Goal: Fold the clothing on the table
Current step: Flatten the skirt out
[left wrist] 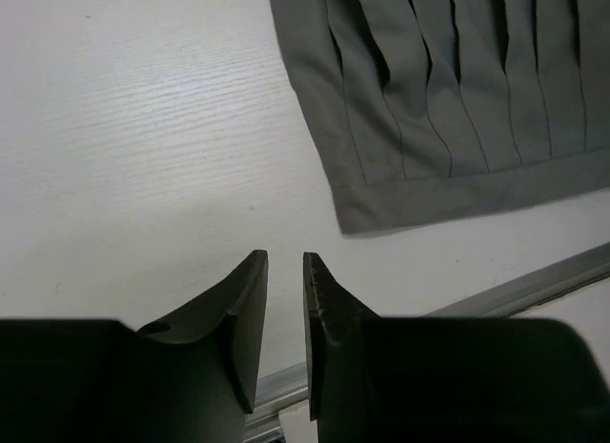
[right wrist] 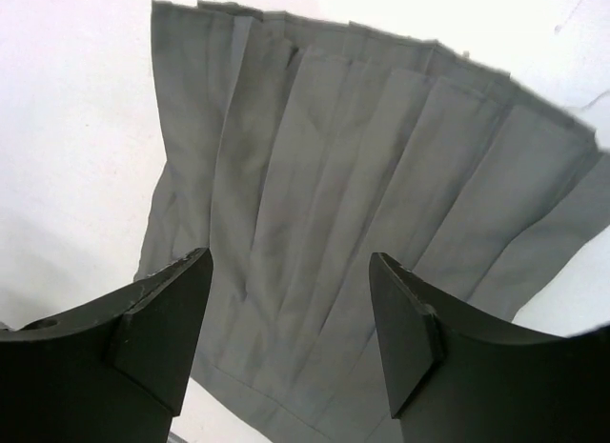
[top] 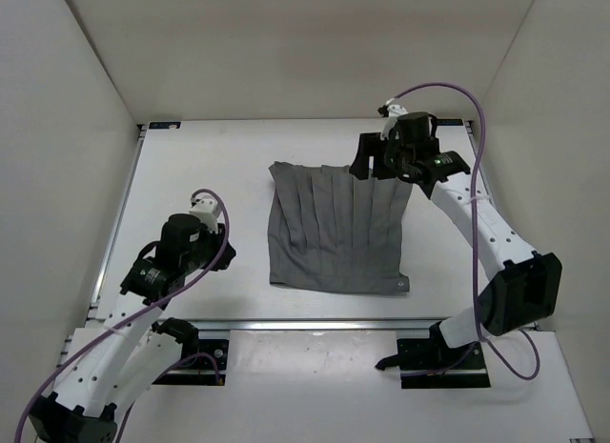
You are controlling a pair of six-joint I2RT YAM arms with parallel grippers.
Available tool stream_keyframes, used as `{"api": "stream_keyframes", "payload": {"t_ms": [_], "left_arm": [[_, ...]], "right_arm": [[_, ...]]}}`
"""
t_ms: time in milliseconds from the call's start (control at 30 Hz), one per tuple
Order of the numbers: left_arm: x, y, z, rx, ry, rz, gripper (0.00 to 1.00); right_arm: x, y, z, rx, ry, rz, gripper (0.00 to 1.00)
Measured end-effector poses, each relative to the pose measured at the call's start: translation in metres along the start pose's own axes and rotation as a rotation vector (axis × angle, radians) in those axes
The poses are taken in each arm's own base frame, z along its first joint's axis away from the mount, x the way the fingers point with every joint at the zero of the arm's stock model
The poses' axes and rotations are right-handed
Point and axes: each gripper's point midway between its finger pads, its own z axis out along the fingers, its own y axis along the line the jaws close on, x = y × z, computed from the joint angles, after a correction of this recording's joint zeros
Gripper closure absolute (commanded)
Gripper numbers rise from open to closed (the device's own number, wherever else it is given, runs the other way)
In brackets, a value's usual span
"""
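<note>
Our right gripper [right wrist: 289,264] stands wide over the clothing [top: 335,231] at its one-o'clock edge. Our left gripper [left wrist: 286,300], narrow and empty, hangs over the table [top: 205,176] at nine o'clock.

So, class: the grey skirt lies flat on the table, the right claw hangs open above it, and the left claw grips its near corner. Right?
No. The left claw grips nothing: the left wrist view shows it over bare table, beside the skirt corner, not touching. The skirt does lie flat, with the right claw open above it.
</note>
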Motion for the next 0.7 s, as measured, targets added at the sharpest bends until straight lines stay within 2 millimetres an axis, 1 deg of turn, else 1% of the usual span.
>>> {"api": "stream_keyframes", "payload": {"t_ms": [33,67,100,133,167,200,233,267,300,333,367,400,433,500,533,600,700], "left_arm": [[0.002,-0.002,0.002,0.017,0.001,0.004,0.8],[0.004,-0.006,0.002,0.042,0.0,0.008,0.94],[0.006,-0.008,0.002,0.061,0.001,0.009,1.0],[0.007,-0.01,0.003,0.082,0.007,0.014,1.0],[0.007,-0.014,0.005,0.104,0.012,0.01,1.0],[0.007,-0.018,0.008,0.127,0.023,0.007,1.0],[0.007,-0.021,0.014,0.142,0.035,-0.001,1.0],[0.01,-0.026,0.022,0.162,0.049,-0.01,0.99],[0.015,-0.033,0.029,0.189,0.07,-0.016,0.92],[0.023,-0.039,0.037,0.215,0.093,-0.028,0.69],[0.033,-0.043,0.043,0.236,0.118,-0.04,0.58],[0.044,-0.047,0.048,0.255,0.146,-0.061,0.58],[0.051,-0.049,0.052,0.26,0.164,-0.087,0.56],[0.055,-0.049,0.059,0.254,0.175,-0.124,0.34],[0.054,-0.05,0.062,0.25,0.178,-0.137,0.31],[0.053,-0.048,0.068,0.225,0.195,-0.158,0.22],[0.056,-0.052,0.077,0.203,0.23,-0.173,0.22]], "right_arm": [[0.005,-0.004,-0.003,0.009,-0.002,0.013,0.35],[0.012,-0.007,-0.005,0.015,0.006,0.025,0.36],[0.024,-0.012,-0.007,0.026,0.028,0.041,0.36],[0.035,-0.018,-0.009,0.037,0.041,0.054,0.43],[0.046,-0.023,-0.011,0.049,0.059,0.066,0.51],[0.063,-0.029,-0.014,0.068,0.08,0.08,0.72],[0.074,-0.035,-0.017,0.086,0.097,0.084,0.83],[0.09,-0.038,-0.022,0.102,0.119,0.101,1.0],[0.103,-0.04,-0.026,0.112,0.141,0.112,1.0],[0.114,-0.041,-0.032,0.116,0.158,0.123,1.0],[0.122,-0.041,-0.037,0.12,0.171,0.134,0.85],[0.127,-0.042,-0.041,0.124,0.178,0.14,0.78],[0.13,-0.044,-0.045,0.133,0.18,0.154,0.73],[0.136,-0.051,-0.052,0.153,0.18,0.177,0.69],[0.141,-0.055,-0.054,0.165,0.185,0.191,0.63],[0.157,-0.062,-0.061,0.187,0.21,0.226,0.62],[0.183,-0.069,-0.067,0.221,0.264,0.278,0.58]]}}
